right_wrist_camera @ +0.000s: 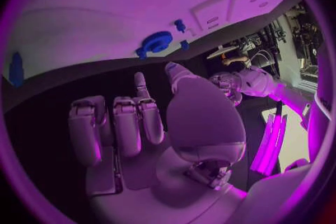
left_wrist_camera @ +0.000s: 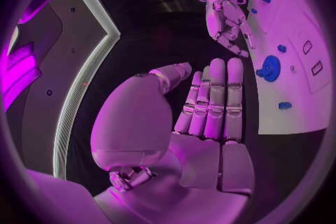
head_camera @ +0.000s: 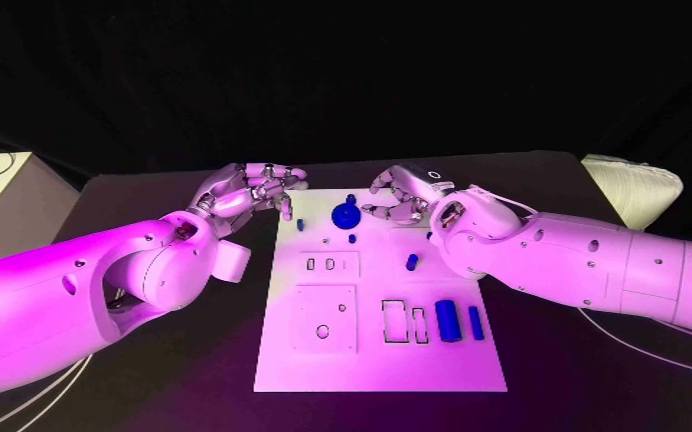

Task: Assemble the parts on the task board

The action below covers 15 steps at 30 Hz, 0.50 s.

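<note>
The white task board (head_camera: 378, 352) lies in the middle of the black table. A round blue part (head_camera: 346, 216) sits near its far edge, also seen in the left wrist view (left_wrist_camera: 269, 68) and the right wrist view (right_wrist_camera: 157, 42). Small blue parts (head_camera: 411, 262) lie mid-board, and a blue cylinder (head_camera: 449, 321) and a thin blue bar (head_camera: 476, 322) lie nearer me on the right. My left hand (head_camera: 257, 188) hovers at the board's far left corner, fingers straight and empty (left_wrist_camera: 203, 117). My right hand (head_camera: 401, 195) hangs just right of the round part, holding nothing (right_wrist_camera: 140, 129).
The board has several rectangular recesses (head_camera: 392, 320) and a raised plate with a hole (head_camera: 323, 318). A small blue peg (head_camera: 300, 223) stands near the board's left edge. A white padded object (head_camera: 635, 187) sits at the table's far right corner.
</note>
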Each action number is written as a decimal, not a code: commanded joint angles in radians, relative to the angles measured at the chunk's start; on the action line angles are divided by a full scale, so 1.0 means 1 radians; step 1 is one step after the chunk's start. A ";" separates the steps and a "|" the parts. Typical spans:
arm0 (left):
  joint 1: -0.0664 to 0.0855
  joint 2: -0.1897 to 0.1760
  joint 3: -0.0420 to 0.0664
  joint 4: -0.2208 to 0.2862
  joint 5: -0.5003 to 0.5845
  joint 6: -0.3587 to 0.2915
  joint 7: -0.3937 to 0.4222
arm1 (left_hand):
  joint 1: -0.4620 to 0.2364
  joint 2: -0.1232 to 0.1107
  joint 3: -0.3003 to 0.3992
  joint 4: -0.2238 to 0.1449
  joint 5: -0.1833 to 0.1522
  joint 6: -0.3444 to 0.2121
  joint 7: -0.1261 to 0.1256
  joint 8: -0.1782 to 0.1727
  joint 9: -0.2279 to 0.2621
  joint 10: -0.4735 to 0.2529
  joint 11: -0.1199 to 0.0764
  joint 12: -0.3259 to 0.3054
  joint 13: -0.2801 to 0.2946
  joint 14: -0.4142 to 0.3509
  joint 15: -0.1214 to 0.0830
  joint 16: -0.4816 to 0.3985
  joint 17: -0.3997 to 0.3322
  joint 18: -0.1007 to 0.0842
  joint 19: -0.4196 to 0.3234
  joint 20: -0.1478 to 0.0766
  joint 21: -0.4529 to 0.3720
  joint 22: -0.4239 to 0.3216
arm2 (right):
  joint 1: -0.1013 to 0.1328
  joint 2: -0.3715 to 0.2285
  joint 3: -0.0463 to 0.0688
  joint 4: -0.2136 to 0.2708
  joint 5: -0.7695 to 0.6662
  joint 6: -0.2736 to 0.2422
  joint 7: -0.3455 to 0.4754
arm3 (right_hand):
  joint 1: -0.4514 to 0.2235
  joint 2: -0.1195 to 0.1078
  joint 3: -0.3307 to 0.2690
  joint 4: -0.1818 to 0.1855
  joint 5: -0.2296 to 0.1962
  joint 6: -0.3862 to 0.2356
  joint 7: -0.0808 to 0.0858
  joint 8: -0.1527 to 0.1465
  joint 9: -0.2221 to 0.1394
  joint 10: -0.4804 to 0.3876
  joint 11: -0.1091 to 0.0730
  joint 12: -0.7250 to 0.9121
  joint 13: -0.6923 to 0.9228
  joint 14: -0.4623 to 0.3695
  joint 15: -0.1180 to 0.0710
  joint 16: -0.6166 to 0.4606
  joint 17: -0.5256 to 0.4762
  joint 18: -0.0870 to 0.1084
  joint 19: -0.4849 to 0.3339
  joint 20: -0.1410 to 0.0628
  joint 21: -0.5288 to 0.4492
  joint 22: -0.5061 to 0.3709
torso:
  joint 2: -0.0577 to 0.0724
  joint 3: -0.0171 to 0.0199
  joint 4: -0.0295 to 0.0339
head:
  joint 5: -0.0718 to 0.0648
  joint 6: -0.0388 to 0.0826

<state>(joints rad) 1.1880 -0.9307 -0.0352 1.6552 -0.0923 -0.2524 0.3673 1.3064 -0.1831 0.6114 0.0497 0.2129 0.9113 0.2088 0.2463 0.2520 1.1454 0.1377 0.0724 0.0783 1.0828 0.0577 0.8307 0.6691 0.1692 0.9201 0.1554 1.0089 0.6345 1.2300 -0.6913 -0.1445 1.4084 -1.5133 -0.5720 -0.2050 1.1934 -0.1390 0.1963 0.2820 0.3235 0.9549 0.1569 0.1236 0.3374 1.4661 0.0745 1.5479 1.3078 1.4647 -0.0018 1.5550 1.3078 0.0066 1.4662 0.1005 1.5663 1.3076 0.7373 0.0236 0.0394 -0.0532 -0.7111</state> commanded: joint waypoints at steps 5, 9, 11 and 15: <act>0.000 0.001 0.001 -0.001 0.000 0.016 0.005 | 0.006 0.003 0.008 0.001 -0.005 -0.007 -0.003 0.003 0.002 -0.005 -0.002 -0.005 -0.001 -0.008 0.001 0.007 -0.001 0.015 -0.005 0.000 0.006 0.001 | 0.027 -0.128 0.004 0.053 0.258 -0.038 0.192 | 0.121 -0.043 0.047 -0.037 -0.052 0.003 -0.002 0.000 -0.001 0.083 -0.002 -0.001 0.242 0.094 0.001 0.000 0.211 -0.002 0.096 0.002 -0.011 0.249 | -0.001 0.0027 -0.0069 | -0.004 0.008; 0.000 0.002 0.001 -0.001 0.000 0.017 0.005 | 0.007 0.003 0.008 0.000 -0.005 -0.008 -0.003 0.003 0.002 -0.006 -0.002 -0.005 -0.001 -0.009 0.001 0.007 -0.001 0.015 -0.005 0.000 0.007 0.001 | 0.033 -0.184 0.005 0.044 0.312 0.012 0.240 | 0.150 -0.058 0.052 -0.052 -0.071 0.000 0.001 -0.002 -0.002 0.081 0.000 -0.004 0.240 0.095 0.002 0.001 0.213 -0.002 0.096 0.003 -0.011 0.249 | -0.002 0.0043 -0.0112 | -0.010 0.010; 0.000 0.002 0.001 -0.002 0.000 0.018 0.005 | 0.007 0.003 0.008 0.000 -0.005 -0.008 -0.003 0.003 0.002 -0.006 -0.002 -0.005 -0.001 -0.009 0.001 0.007 -0.001 0.015 -0.005 0.000 0.007 0.001 | 0.035 -0.209 0.005 0.030 0.325 0.033 0.261 | 0.167 -0.067 0.052 -0.059 -0.079 -0.002 0.002 -0.004 -0.003 0.080 0.001 -0.005 0.239 0.095 0.003 0.002 0.216 -0.002 0.096 0.004 -0.010 0.250 | -0.002 0.0053 -0.0126 | -0.013 0.011; 0.000 0.004 0.001 -0.002 0.000 0.020 0.005 | 0.007 0.003 0.008 0.000 -0.005 -0.008 -0.003 0.003 0.002 -0.006 -0.002 -0.005 -0.001 -0.009 0.001 0.007 -0.001 0.015 -0.005 0.000 0.007 0.001 | 0.035 -0.246 0.004 -0.007 0.325 0.062 0.295 | 0.189 -0.079 0.046 -0.068 -0.091 -0.014 0.005 -0.011 -0.006 0.077 0.004 -0.008 0.236 0.096 0.006 0.003 0.219 -0.002 0.096 0.006 -0.011 0.249 | -0.001 0.0067 -0.0124 | -0.021 0.012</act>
<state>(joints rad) 1.1877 -0.9285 -0.0352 1.6517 -0.0923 -0.2513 0.3669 1.3064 -0.1831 0.6114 0.0497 0.2129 0.9077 0.2051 0.2463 0.2529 1.1455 0.1376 0.0724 0.0783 1.0828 0.0577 0.8307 0.6692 0.1692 0.9201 0.1554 1.0089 0.6344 1.2657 -0.9347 -0.1401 1.4087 -1.2389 -0.5713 0.0053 1.3740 -0.2210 0.2425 0.2186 0.2357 0.9482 0.1632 0.1153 0.3326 1.4660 0.0745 1.5441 1.3076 1.4647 -0.0019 1.5550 1.3077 0.0067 1.4662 0.1005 1.5586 1.3074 0.7356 0.0293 0.0281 -0.0691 -0.6995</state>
